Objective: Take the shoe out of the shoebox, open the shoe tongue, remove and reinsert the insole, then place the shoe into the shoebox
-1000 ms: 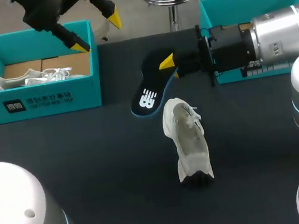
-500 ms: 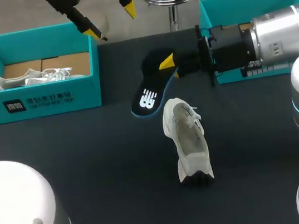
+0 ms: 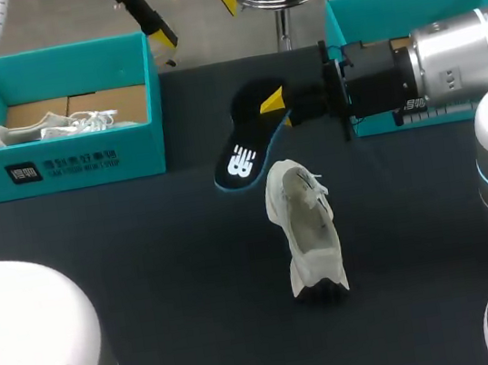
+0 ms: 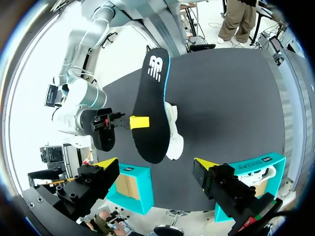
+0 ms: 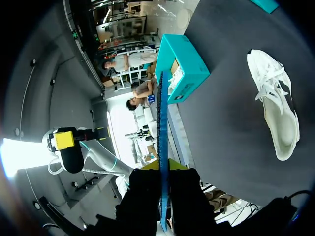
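insole (image 3: pixel 244 150) behind shoe (image 3: pixel 308 228), shoebox (image 3: pixel 85 160) left (far side)

L gripper (image 3: pixel 194 20) high at far edge, fingers wide; R gripper (image 3: pixel 277 109) level, pinching insole (image 3: pixel 242 155).

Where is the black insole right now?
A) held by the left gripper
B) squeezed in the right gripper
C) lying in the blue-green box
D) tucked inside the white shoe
B: the right gripper has its fingers shut on the black insole from both sides, outside the white shoe.
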### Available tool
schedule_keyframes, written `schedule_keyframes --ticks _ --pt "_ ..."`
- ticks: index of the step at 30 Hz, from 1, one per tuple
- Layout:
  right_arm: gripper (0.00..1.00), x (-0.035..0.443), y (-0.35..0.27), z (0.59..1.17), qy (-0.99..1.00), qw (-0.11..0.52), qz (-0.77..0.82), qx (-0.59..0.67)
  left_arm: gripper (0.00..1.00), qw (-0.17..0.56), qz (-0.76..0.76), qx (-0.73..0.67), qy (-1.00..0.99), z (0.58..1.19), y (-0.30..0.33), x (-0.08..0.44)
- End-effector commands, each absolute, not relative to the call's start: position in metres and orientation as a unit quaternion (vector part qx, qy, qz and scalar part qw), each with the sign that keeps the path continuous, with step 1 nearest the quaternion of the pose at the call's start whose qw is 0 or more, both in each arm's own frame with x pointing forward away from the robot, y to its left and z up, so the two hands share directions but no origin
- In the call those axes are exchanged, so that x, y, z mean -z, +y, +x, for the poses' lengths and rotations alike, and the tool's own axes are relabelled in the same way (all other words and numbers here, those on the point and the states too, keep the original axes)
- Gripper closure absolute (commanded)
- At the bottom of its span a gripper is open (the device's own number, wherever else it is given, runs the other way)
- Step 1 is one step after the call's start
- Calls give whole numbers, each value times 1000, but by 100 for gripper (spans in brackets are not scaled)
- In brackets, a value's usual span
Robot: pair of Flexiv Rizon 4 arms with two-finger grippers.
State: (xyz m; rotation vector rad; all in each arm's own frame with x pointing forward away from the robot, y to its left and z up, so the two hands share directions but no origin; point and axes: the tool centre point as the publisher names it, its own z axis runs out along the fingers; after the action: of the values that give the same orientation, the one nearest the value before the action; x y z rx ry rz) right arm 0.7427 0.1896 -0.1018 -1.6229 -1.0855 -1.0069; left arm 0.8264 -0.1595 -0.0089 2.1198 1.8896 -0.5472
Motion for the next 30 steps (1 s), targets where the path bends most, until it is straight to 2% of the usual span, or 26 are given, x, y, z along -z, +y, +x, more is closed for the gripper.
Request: schedule_keyframes --ticks 1,14,18,30 --pt "100 102 192 742 -439 454 -659 408 0 111 731 181 649 831 -163 6" --pt "100 102 192 743 -442 454 -656 411 0 111 731 181 649 831 -163 6" --pt "100 108 194 743 -457 436 -650 423 0 111 731 181 649 831 -163 6" --pt "100 127 189 718 -443 446 -642 440 0 111 731 181 649 831 -163 6"
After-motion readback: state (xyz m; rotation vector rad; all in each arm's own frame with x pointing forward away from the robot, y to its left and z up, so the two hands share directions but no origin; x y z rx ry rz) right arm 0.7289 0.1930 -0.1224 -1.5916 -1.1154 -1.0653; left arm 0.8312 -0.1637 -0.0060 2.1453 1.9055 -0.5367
